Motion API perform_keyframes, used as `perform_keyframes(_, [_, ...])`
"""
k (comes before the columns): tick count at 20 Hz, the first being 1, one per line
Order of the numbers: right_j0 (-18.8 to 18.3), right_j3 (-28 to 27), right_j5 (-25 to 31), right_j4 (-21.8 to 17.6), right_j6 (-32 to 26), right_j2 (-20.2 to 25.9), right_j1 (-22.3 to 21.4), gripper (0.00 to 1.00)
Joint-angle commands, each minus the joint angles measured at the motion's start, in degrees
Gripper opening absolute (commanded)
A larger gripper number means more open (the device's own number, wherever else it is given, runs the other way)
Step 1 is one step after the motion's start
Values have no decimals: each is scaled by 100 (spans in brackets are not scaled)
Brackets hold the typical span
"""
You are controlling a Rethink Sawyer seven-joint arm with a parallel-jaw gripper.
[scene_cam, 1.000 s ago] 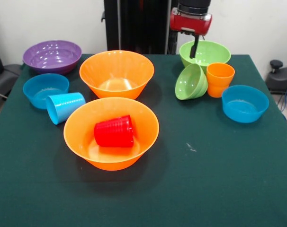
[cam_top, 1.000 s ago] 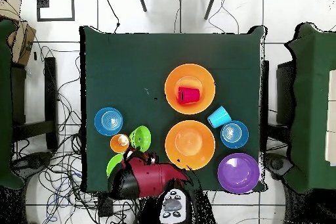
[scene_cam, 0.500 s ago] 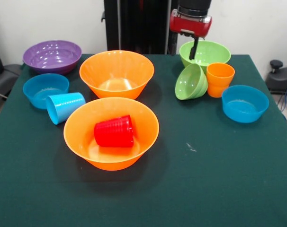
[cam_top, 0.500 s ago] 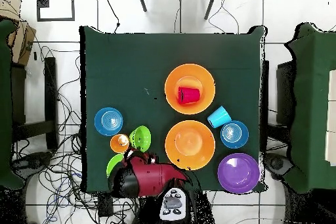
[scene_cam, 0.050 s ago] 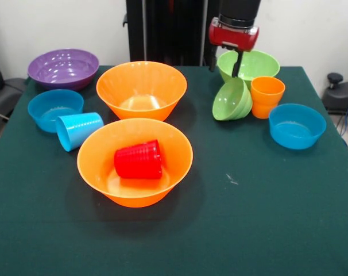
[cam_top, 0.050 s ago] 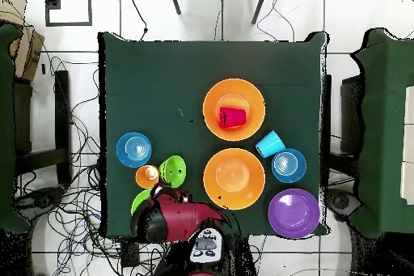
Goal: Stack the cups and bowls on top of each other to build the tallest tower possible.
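Gripper (scene_cam, 0.050 s ago: 224, 63) has lowered slightly over the last second, jaws now visibly parted and empty, above the large green bowl (scene_cam, 0.050 s ago: 255, 62) and tilted small green bowl (scene_cam, 0.050 s ago: 232, 99). Nothing stacked yet: orange cup (scene_cam, 0.050 s ago: 266, 96) stands beside them, untouched.

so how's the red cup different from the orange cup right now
The red cup lies on its side inside an orange bowl; the orange cup stands upright on the table, mouth up. The orange cup sits beside the tilted small green bowl; the red one touches no other cup or small bowl. Both are plain tumblers.
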Motion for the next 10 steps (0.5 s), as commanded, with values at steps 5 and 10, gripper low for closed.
perform_keyframes(5, [283, -361, 17, 652, 1010, 320, 3, 100])
perform_keyframes(10, [327, -291, 302, 792, 942, 351, -271, 100])
